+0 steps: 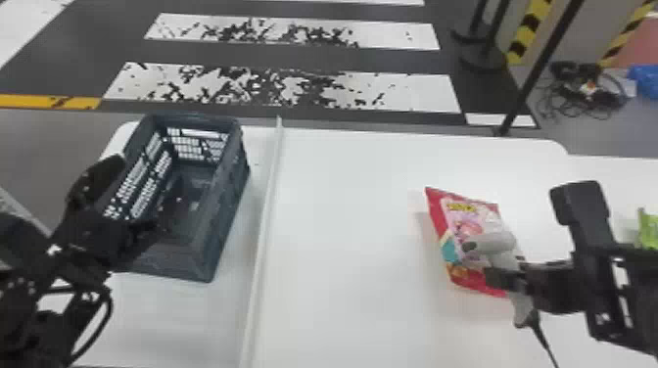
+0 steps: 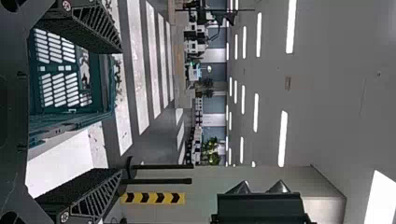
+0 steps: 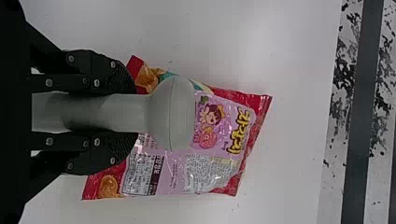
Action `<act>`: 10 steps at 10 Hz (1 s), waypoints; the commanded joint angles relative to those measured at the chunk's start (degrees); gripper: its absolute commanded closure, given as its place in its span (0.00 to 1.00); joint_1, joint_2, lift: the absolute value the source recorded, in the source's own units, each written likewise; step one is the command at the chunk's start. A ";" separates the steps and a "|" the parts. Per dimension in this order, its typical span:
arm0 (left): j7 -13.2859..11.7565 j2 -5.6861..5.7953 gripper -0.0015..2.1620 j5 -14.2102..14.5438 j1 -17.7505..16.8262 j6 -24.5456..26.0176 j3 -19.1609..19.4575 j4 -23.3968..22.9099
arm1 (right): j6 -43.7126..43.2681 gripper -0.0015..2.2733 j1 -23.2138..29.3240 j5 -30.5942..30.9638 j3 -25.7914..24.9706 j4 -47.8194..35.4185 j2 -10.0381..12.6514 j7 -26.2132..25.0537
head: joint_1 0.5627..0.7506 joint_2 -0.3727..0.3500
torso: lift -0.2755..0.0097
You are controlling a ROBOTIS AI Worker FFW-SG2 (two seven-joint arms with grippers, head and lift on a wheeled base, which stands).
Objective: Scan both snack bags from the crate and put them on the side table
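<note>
Two-finger L gripper [image 1: 133, 198] is open, fingers wide apart, at the L side of the dk plastic crate [image 1: 230, 183]. To the R, a red/pink snack bag [image 1: 467, 220] lies on the white table [image 1: 342, 220], w/ a grey handheld scanner [image 1: 492, 242] over it, its handle gripped by the R gripper [image 1: 504, 279]. Far R: part of a green bag [image 1: 649, 230], cut off by the edge.

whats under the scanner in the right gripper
A red and pink snack bag, lying on the white table. The parts of it directly behind the scanner and the right arm's fingers are covered.
</note>
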 commanded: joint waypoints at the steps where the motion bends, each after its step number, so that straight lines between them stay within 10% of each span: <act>1: 0.00 -0.01 0.04 0.00 0.02 -0.17 0.09 0.10 | 0.22 0.99 -0.63 0.62 0.67 0.24 0.02 -0.06 | 0.70 0.50 | 0.66; 10: -0.09 -0.01 0.04 0.09 0.37 -0.53 0.53 -0.16 | -10.50 0.99 -4.41 -0.52 -7.07 10.17 -1.91 -0.32 | 0.70 0.43 | 0.66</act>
